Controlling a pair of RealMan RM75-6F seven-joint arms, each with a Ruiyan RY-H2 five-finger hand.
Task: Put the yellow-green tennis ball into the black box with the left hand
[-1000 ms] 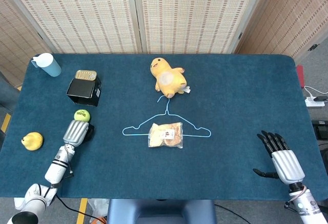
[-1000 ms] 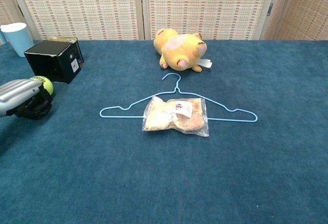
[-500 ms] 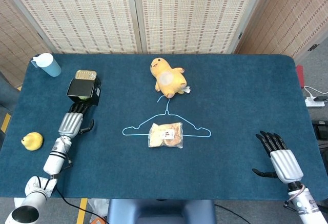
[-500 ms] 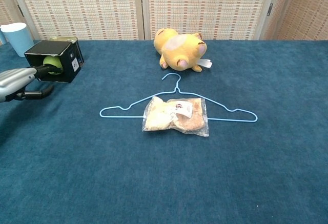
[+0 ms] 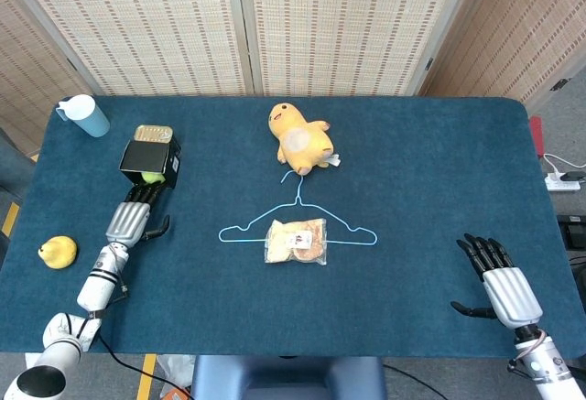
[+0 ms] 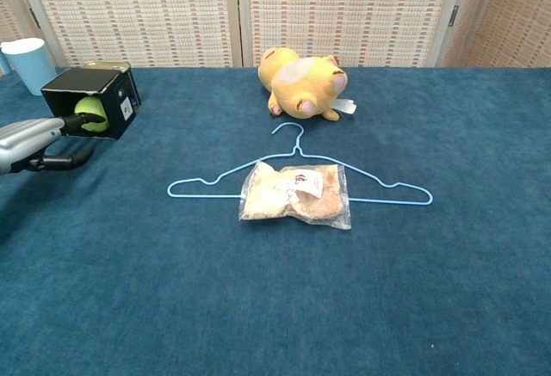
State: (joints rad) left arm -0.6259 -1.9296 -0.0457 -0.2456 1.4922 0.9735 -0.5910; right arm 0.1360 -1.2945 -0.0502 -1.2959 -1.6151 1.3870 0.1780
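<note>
The ball (image 6: 91, 108) sits inside the box (image 6: 114, 109), just past the left hand's (image 5: 128, 223) fingers (image 6: 71, 121), which reach to the opening, extended, gripping nothing. Right hand (image 5: 500, 286) rests on the desk (image 5: 412, 189), fingers spread, empty.

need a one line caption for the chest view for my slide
Left hand reaches to the black box, the tennis ball resting inside its open front.

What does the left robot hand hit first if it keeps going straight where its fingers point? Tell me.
Probably the tennis ball inside the black box: the left robot hand points into the box's open side, fingertips at the ball.
</note>
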